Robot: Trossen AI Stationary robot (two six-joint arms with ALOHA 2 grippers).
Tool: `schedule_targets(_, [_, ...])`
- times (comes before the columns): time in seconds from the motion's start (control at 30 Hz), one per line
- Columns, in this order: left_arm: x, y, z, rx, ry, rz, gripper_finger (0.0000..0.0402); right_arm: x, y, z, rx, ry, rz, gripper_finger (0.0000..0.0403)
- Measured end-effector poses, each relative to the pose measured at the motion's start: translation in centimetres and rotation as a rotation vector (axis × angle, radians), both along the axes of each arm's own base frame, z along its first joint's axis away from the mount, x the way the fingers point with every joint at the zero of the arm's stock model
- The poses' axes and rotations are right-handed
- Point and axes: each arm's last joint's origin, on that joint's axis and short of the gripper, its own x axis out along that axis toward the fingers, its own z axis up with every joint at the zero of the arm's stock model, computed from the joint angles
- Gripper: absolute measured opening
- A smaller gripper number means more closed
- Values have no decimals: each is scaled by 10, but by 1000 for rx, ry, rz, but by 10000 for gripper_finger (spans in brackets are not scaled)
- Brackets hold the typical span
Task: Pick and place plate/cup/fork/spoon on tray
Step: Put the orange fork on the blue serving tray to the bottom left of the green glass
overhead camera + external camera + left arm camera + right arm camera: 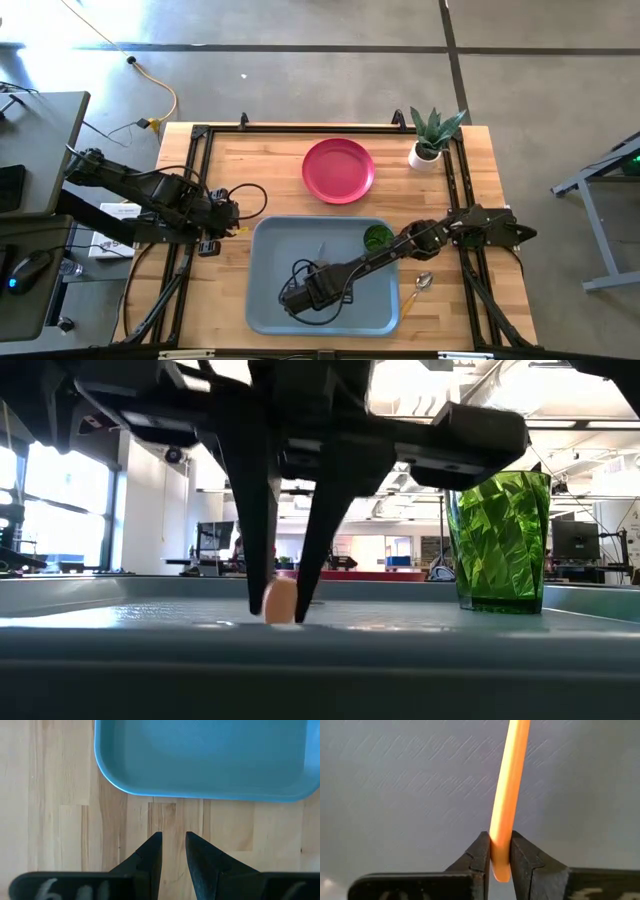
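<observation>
R gripper (pixel 501 851) is down inside the tray (pixel 262 300), jaws pinched nearly shut on an orange-tan handle. With the spoon (pixel 421 284) lying off-tray on the wood behind the gripper, back toward the arm's base, the held piece should be the fork (pixel 507 795), though its tines aren't clear in any view, so that's a best guess. The grip sits right at the handle's end; the pads catch only the last bit. In the low view the handle tip (pixel 281 600) shows between the fingertips at tray-floor level.

Long axis: the fork runs straight ahead out of the jaws, lying flat or nearly flat on the tray floor, business end pointing away from the wrist, roughly toward the tray's middle.

Risks:
- End-only grip means the fork could pivot or slip out if lifted or swung.
- Fingertips at floor level; pressing further could scrape or shove the tray.
- The cup (pixel 377 237) stands upright on the tray beside the R forearm; a sideways sweep on retreat could knock it over.
- The plate (pixel 339 170) is off-tray, well beyond the cup.

L gripper (pixel 173 851) waits off the tray's edge over bare table (pixel 60 820), jaws partly open, holding nothing.
</observation>
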Motion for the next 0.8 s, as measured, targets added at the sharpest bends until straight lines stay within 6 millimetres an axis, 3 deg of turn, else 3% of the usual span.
schedule_targets(0.4, [0,0,0,0,0,0,76,-4,-2,25,-15,-55,47,31])
schedule_targets(0.8, [0,0,0,-1,-1,0,76,-21,-9,61,-29,-35,136,31])
